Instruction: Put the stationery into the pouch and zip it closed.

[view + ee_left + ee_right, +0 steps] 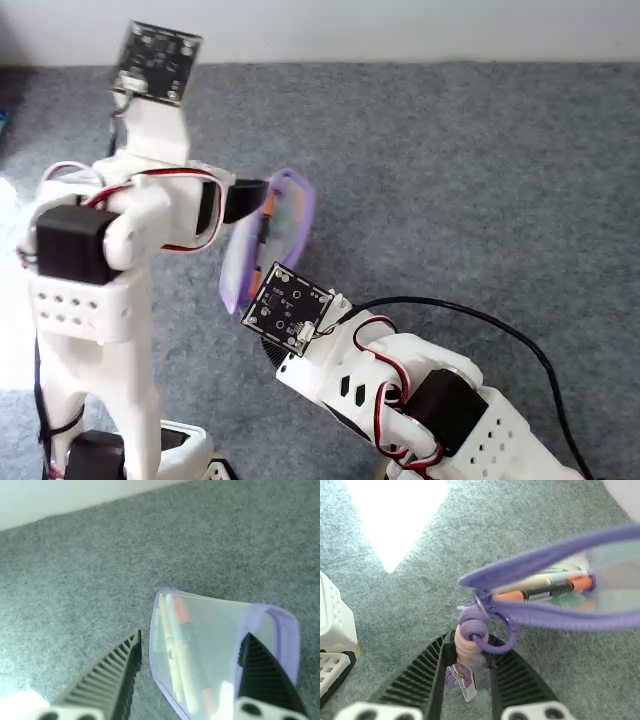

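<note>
The pouch [288, 215], with the stationery [545, 586] inside, stands between both arms, its zip not yet shut. The right hand [468, 642] is clenched on the pull [470, 629]. The left hand [192, 637] is released around the pouch and should brace it first; then draw straight along the zip.

There are two white robot arms, the left arm [100, 250] and the right arm [420, 400]. Each arm has one gripper, so that makes two: the left gripper [192, 645] and the right gripper [468, 652]. Each gripper has two black fingers [415, 680]. There is one purple pouch [290, 215]. It has one zip [545, 617], one purple loop [495, 648] and one bead charm [469, 630]. The pens [545, 591] inside lie too close together to count.
</note>
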`<state>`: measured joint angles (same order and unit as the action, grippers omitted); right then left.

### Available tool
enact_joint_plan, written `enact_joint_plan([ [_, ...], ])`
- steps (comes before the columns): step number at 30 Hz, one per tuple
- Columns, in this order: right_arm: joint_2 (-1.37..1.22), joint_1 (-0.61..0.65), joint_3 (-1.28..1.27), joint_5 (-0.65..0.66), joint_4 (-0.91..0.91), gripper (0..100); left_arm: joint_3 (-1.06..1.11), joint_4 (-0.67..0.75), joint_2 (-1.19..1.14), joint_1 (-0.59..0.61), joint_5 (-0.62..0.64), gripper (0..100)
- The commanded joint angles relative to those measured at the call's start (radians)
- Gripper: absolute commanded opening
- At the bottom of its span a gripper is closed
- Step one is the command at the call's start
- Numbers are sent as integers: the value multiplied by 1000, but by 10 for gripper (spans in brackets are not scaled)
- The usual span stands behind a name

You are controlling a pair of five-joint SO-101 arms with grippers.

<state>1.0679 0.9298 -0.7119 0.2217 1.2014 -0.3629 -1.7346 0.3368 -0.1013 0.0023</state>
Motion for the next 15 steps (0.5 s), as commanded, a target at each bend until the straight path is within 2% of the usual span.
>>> enact_joint_plan([
  [1,18,-21,60,-9,-54,8,-74,-20,29,0,11,301],
  [6,1,-97,61,9,-136,8,-19,-20,69,-60,5,299],
  [10,-33,-159,95,28,-194,8,7,-20,94,-11,-5,299],
  [15,-110,-246,186,40,-202,8,113,-20,166,37,-121,299],
])
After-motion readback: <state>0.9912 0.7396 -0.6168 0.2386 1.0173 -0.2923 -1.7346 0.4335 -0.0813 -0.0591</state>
